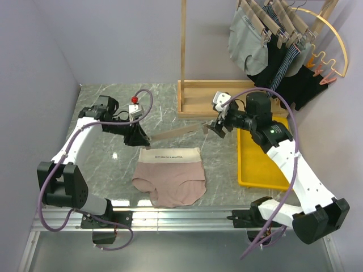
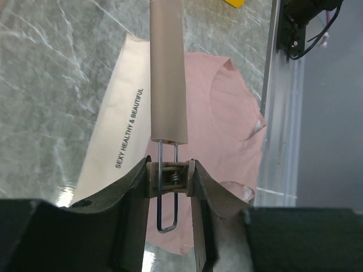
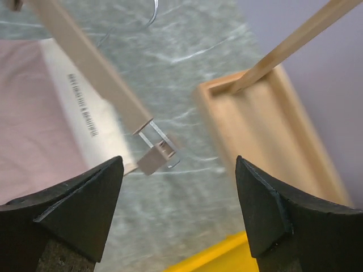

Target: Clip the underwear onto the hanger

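From above, my left gripper (image 1: 138, 137) covers the left clip of the hanger (image 1: 178, 132), and the lettering on the underwear (image 1: 170, 181) is too small to read. In my left wrist view the bar runs off the top edge. My right wrist view blurs the lettering and cuts off the hook.

1. The underwear (image 1: 170, 180): dusty-pink briefs spread flat on the counter (image 1: 102, 113). The wide cream waistband (image 2: 122, 122), printed with small dark lettering, faces the far side, and the leg openings face the near edge.
2. The hanger (image 1: 180, 133): a slim light-wood bar held roughly level over the waistband. The left pincer (image 2: 170, 184) grips the wooden clip at one end; the other clip (image 3: 154, 157) hangs free.
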`<state>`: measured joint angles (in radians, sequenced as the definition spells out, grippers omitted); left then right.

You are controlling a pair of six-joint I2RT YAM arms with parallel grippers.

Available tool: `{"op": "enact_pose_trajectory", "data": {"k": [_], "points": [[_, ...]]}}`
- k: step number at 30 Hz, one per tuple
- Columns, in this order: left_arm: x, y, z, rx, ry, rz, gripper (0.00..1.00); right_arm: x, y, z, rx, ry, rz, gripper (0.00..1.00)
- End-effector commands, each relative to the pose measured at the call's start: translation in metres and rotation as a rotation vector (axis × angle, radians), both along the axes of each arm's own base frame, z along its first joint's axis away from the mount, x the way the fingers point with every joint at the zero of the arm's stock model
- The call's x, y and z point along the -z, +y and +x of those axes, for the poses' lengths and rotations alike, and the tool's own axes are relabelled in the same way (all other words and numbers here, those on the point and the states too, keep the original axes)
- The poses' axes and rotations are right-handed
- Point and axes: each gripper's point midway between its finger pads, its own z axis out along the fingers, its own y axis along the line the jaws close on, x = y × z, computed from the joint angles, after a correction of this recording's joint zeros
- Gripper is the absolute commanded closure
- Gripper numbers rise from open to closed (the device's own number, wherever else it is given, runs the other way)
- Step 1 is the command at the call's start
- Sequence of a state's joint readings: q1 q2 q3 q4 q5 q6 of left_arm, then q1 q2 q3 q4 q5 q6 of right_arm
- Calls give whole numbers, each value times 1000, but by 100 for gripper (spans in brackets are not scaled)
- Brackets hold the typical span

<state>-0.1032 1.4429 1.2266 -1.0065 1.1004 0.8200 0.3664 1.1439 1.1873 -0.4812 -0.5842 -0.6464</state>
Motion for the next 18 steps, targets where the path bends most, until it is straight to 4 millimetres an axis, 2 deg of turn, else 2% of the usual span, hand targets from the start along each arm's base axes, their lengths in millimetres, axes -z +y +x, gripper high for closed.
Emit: {"op": "enact_pose_trajectory", "data": {"k": [1, 3, 11, 13, 16, 18], "points": [[-1, -5, 3, -25, 95, -44, 100, -55, -1, 10, 21, -271, -7, 14], [-1, -8, 5, -28, 111, -67, 100, -50, 13, 3, -43, -282, -39, 13], [0, -9, 10, -54, 157, -71, 100, 2, 67, -25, -305, -363, -178, 13], [1, -9, 11, -57, 153, -65, 100, 15, 79, -26, -349, -380, -210, 12], [0, -10, 10, -56, 146, -52, 100, 27, 91, -14, -384, -432, -270, 11], [-2, -10, 9, -56, 140, -47, 100, 27, 96, -9, -396, -432, -284, 11]]}}
